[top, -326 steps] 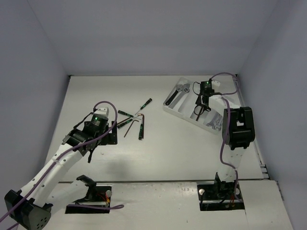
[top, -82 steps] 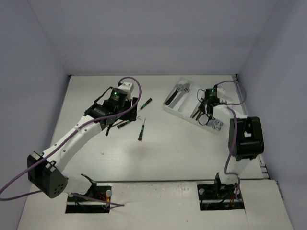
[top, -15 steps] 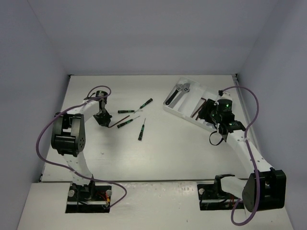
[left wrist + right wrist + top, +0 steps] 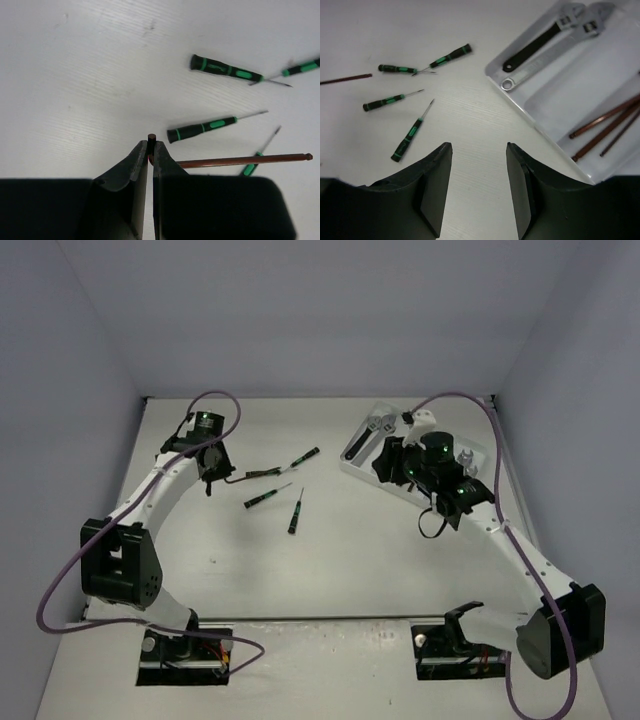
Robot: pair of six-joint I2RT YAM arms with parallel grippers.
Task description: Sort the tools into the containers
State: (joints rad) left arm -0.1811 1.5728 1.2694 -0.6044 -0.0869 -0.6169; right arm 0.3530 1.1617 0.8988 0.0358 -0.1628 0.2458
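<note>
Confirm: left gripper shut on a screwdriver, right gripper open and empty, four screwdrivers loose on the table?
No: the left gripper is shut on the reddish-brown hex key, as the left wrist view shows. Right gripper open and empty, four screwdrivers loose on the table: correct.

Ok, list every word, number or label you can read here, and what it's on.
No readable text in any view.
Screwdrivers: green bands only, no lettering legible.
Wrenches in the tray: any stamp is too blurred to read.
Hex key in the left hand: plain.
</note>
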